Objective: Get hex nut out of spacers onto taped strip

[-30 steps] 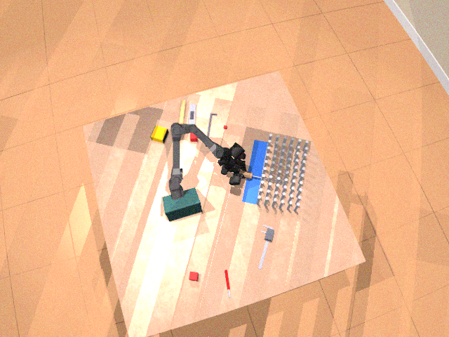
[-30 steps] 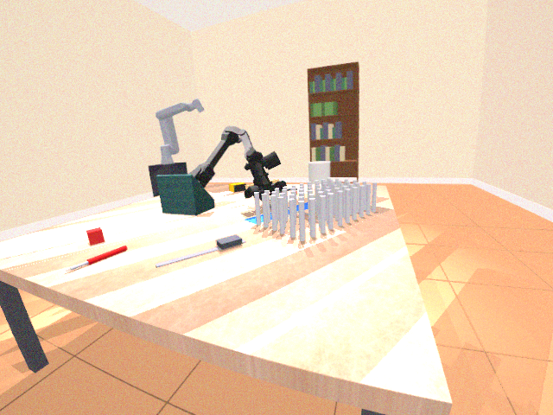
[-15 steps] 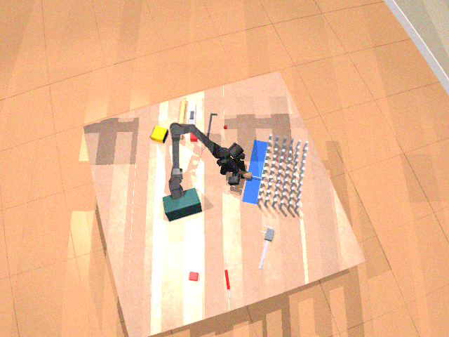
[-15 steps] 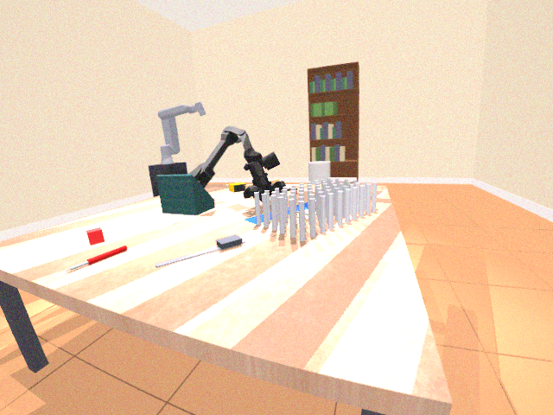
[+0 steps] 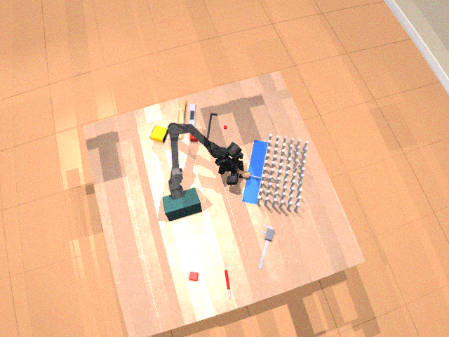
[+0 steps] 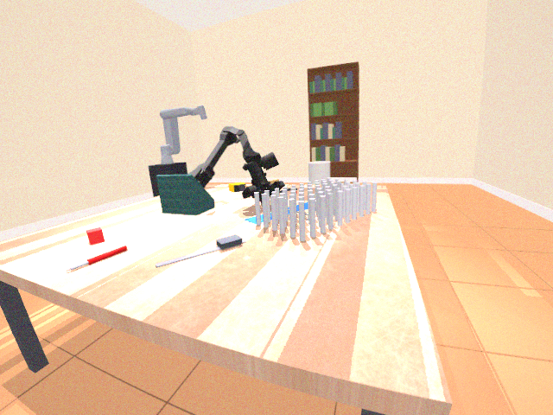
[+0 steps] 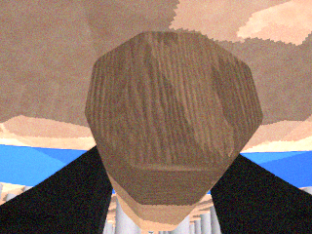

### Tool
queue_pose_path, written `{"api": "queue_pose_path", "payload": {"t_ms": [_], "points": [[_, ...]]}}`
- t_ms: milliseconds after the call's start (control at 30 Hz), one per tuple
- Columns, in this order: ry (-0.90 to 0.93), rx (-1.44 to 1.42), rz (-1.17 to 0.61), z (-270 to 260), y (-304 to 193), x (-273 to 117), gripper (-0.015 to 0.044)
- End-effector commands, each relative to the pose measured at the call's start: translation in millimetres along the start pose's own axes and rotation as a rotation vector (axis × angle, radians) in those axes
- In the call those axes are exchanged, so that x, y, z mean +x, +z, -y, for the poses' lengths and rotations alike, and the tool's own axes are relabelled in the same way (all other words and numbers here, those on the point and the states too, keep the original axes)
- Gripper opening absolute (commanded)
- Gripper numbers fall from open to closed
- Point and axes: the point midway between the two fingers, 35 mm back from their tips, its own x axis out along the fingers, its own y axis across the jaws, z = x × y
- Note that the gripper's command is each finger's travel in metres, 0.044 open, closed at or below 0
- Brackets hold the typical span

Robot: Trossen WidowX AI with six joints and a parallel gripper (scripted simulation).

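Note:
My gripper (image 5: 240, 173) (image 7: 162, 151) is shut on the wooden handle (image 5: 245, 175) (image 7: 171, 107) of a tool, in front of the spacer field. The tool's thin pale shaft (image 5: 255, 177) reaches across the blue taped strip (image 5: 258, 156) (image 6: 254, 220) (image 7: 29, 163) and in among the standing metal spacers (image 5: 296, 208) (image 6: 301, 220) (image 7: 126, 216). The shaft's far end is hard to make out between them. The spacers I can see stand upright. The handle hides most of the middle of the wrist view. I cannot make out the hex nut in any view.
A caliper-like tool (image 5: 269, 234) (image 6: 229, 242) lies beside the field. A red-handled tool (image 5: 227, 279) (image 6: 107, 255) and a red block (image 5: 193, 276) (image 6: 95, 235) lie farther off. A black bent rod (image 5: 209, 126), a small red cube (image 5: 225, 127) and a yellow block (image 5: 159, 134) lie on the other side.

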Motion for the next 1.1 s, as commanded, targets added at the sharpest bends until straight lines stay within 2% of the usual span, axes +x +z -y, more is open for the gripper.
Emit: {"api": "queue_pose_path", "payload": {"t_ms": [0, 1067], "points": [[-0.003, 0.002, -0.004, 1, 2, -3, 0.0000], [-0.003, 0.004, -0.003, 0, 19, -13, 0.0000]]}}
